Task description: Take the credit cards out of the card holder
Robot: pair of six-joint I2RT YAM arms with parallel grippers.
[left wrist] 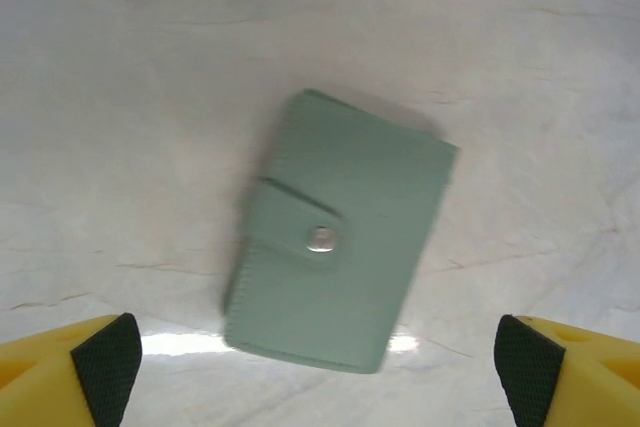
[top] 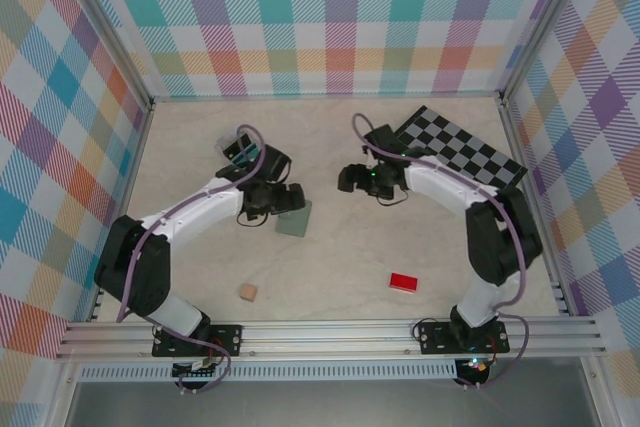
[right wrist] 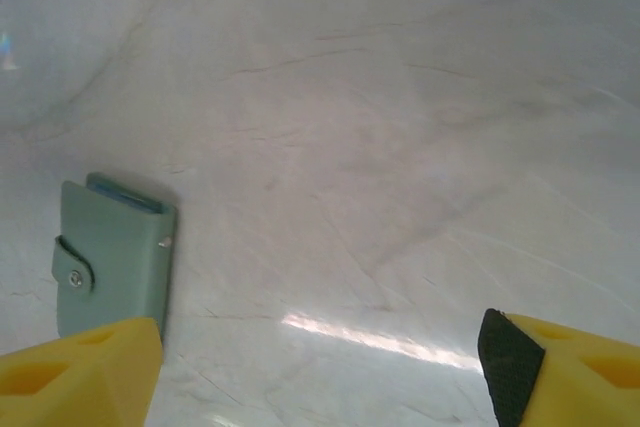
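A pale, cream-coloured table (top: pixel 330 257) with faint marbled veins, seen from above. At about 2 o'clock from the table's middle, a black-and-grey checkered board (top: pixel 470 152) lies flat and at an angle, one corner near the right wall. At about 5 o'clock, a small red block (top: pixel 403 282) rests on the table. At about 7 o'clock, well apart from it, sits a small tan cube (top: pixel 247 293). Pastel plaid walls (top: pixel 330 17) enclose three sides. A silver metal rail (top: pixel 330 335) runs along the 6 o'clock edge.
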